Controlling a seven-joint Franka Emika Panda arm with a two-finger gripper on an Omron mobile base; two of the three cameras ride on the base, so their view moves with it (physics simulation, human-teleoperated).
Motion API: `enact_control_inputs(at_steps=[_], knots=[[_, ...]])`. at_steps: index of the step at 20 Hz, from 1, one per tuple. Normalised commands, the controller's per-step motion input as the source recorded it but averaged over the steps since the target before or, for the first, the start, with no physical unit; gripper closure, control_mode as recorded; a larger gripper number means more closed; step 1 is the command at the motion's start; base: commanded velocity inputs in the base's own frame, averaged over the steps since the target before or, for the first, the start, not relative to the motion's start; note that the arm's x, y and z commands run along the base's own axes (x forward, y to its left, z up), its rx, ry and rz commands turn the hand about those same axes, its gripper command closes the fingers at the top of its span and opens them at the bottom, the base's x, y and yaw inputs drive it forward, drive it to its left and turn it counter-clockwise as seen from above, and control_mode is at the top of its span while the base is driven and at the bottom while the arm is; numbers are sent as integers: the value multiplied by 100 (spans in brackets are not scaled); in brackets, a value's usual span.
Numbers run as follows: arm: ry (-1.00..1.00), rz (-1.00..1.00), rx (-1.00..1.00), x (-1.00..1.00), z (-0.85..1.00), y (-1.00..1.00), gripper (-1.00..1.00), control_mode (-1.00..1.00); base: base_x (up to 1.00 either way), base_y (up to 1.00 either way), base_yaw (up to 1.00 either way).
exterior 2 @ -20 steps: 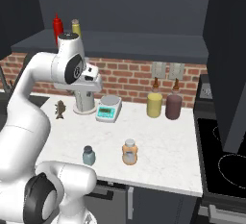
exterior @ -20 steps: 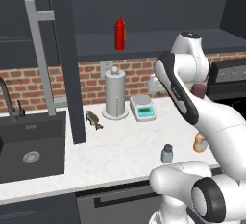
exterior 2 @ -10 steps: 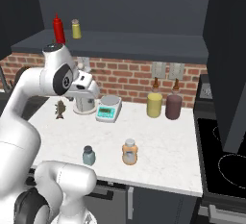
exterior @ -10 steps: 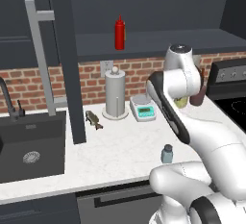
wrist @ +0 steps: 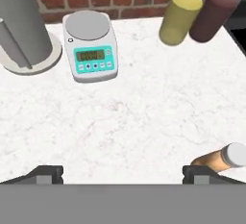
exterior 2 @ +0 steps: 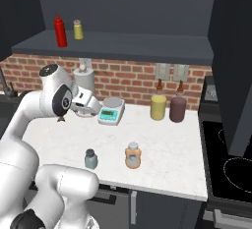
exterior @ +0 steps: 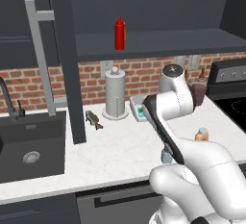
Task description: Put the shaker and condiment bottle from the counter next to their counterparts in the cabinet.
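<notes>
Bare counter (wrist: 129, 117) lies open below the hand (wrist: 122, 172) (fingers spread), scale (wrist: 91, 45) and yellow bottle (wrist: 178, 17) behind.

The white arm is hiding part of the small blue-grey translucent shaker (exterior: 166, 157) in the left base view; the gripper's (wrist: 123, 172) fingertips are barely poking above the hand view's bottom edge.

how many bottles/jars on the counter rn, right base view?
4: shaker and condiment bottle near the front edge; yellow bottle and maroon bottle by the brick wall. The arm may hide others.

The arm (exterior 2: 29, 125) is glossy white with rounded, bulbous segments and dark grey bands at its joints. A round grey cap tops one joint. The fingertips (wrist: 45, 174) are small, dark and blocky.
</notes>
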Motion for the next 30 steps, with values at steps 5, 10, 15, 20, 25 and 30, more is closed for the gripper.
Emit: enact_control_inputs(at_steps=[5,10,15,20,25,30], knots=[[-19,-35,-16,0,-18,23,-100,-100,0,0,0],[-16,-40,-29,3,-50,29,-100,-100,0,0,0],[-17,-33,-27,2,-86,6,-100,-100,0,0,0],[-4,-12,-14,0,-35,0,-100,-100,0,0,0],[-6,-3,-10,1,-18,3,-100,-100,0,0,0],[-9,-25,-16,0,-43,6,-100,-100,0,0,0]])
